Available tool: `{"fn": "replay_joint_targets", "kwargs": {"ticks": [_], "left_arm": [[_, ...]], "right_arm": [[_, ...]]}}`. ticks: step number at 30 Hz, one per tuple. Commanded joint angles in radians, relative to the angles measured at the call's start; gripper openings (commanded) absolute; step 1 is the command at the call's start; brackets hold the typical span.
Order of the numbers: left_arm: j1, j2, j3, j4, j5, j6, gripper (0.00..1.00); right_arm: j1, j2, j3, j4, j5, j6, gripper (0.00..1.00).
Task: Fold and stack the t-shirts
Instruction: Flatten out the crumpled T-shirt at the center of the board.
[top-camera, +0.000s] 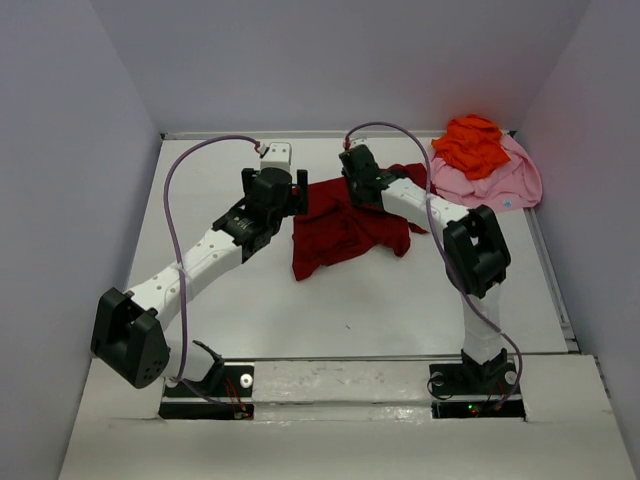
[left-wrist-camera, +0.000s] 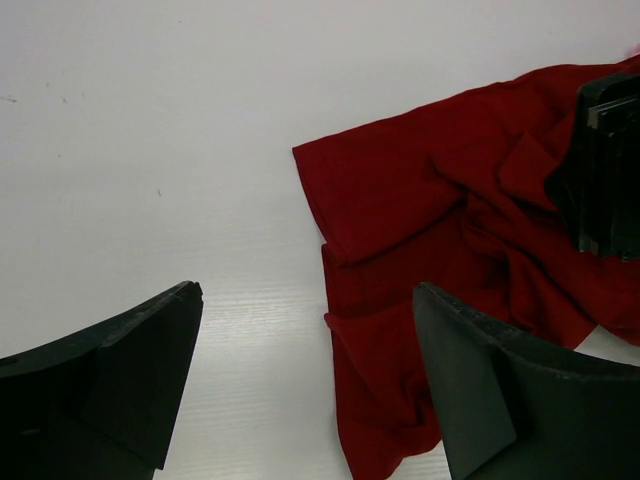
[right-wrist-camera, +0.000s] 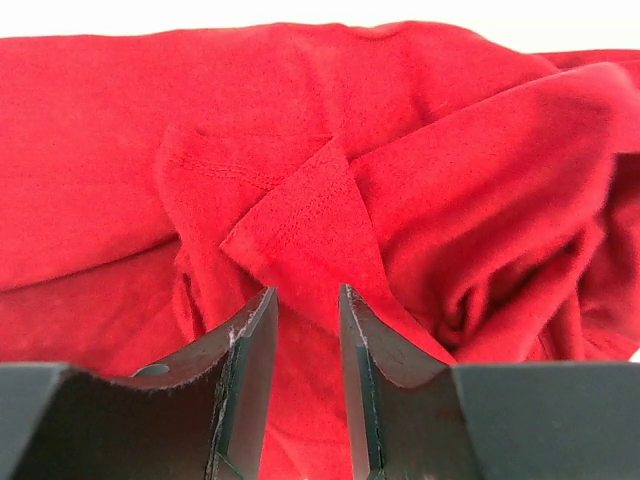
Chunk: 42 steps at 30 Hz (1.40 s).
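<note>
White tabletop (top-camera: 250, 300) boxed by pale walls left, right and far; plenty of bare surface near and left for spreading cloth. Nearest, only the two arm bases at the near edge. Mid-table, at the left gripper (left-wrist-camera: 305, 300): spread fully wide, grasping nothing, hanging over bare table just left of the dark red t-shirt (top-camera: 345, 230). Lies crumpled and unfolded at centre, long axis slanting from near-left to far-right, one squared corner of cloth reaching toward the left jaws. Farther in, at the right gripper (right-wrist-camera: 305, 295): parted by a narrow gap, no cloth pinched between, poised over the shirt's far part with a pointed flap of hem straight ahead of the tips. Seems the better placed of the two for a grab; probably needs only a short reach forward and down. Farthest, in the far-right corner, almost touching the red: bright orange t-shirt (top-camera: 470, 145) heaped on the light pink t-shirt (top-camera: 500, 190), both unfolded.
</note>
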Motion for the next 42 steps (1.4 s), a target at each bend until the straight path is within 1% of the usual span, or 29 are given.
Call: {"fn": "replay_joint_targets", "kwargs": {"ticks": [1, 7, 12, 13, 16, 22, 36, 42], "left_arm": [[-0.004, -0.016, 0.050, 0.007, -0.002, 0.006, 0.96], [-0.003, -0.020, 0.050, 0.007, -0.006, 0.009, 0.96], [-0.004, -0.022, 0.050, 0.007, -0.005, 0.008, 0.96], [-0.003, -0.022, 0.050, 0.007, -0.006, 0.008, 0.96], [-0.003, -0.022, 0.049, 0.007, -0.005, 0.009, 0.96], [-0.004, -0.020, 0.050, 0.007, -0.005, 0.008, 0.96], [-0.003, -0.019, 0.048, 0.007, -0.006, 0.008, 0.96], [-0.003, -0.019, 0.049, 0.007, -0.003, 0.005, 0.96]], "right_arm": [[-0.005, 0.054, 0.069, 0.016, 0.003, -0.036, 0.37], [-0.005, 0.070, 0.056, 0.017, 0.023, -0.042, 0.39], [-0.005, 0.068, 0.040, 0.022, 0.038, -0.051, 0.45], [-0.005, 0.071, 0.039, 0.026, 0.037, -0.055, 0.48], [-0.005, 0.070, 0.033, 0.026, 0.032, -0.059, 0.51], [-0.005, 0.014, -0.019, 0.029, 0.003, -0.039, 0.53], [0.004, -0.093, -0.131, 0.031, 0.020, -0.016, 0.53], [0.004, -0.073, -0.139, 0.039, 0.031, -0.021, 0.54]]}}
